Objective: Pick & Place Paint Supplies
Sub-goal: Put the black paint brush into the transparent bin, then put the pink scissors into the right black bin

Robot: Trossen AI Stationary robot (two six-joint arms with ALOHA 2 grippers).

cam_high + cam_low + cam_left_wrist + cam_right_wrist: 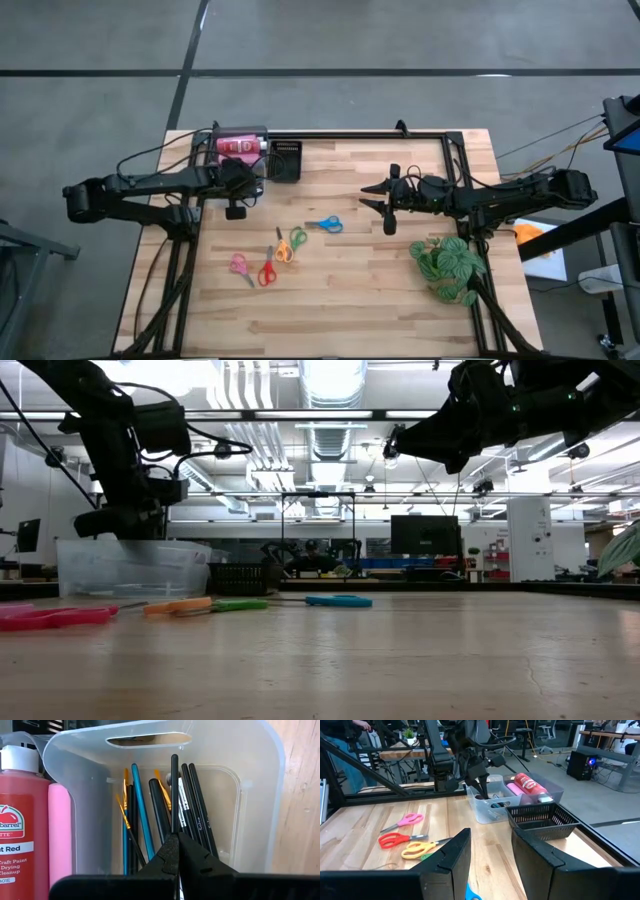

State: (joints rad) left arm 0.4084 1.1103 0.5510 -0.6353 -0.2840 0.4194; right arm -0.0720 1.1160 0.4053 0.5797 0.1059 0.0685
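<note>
My left gripper [176,851] hangs over the clear tub [243,147] at the table's far left and is shut on a black brush [174,795]. Several brushes with black and blue handles [145,815] lie in the tub, next to a red paint bottle [19,820] and a pink one [60,830]. Blue scissors [324,224], orange and green ones [290,243], a red pair [267,272] and a pink pair [239,264] lie flat mid-table. My right gripper [378,198] hovers open, high above the table right of centre, touching nothing. My left gripper pinches one black brush by its upper end [174,831] between the two fingertips [167,854], coming from above and pointing down into the tub. The brush runs on in line with the fingers. Its far end reaches in among the other brushes; whether it rests there I cannot tell.
A black mesh basket [286,160] stands right of the tub. A green leafy plant [448,266] sits near the table's right near corner. A black frame [360,134] runs along the far edge. Bare wood lies between the scissors and the plant.
</note>
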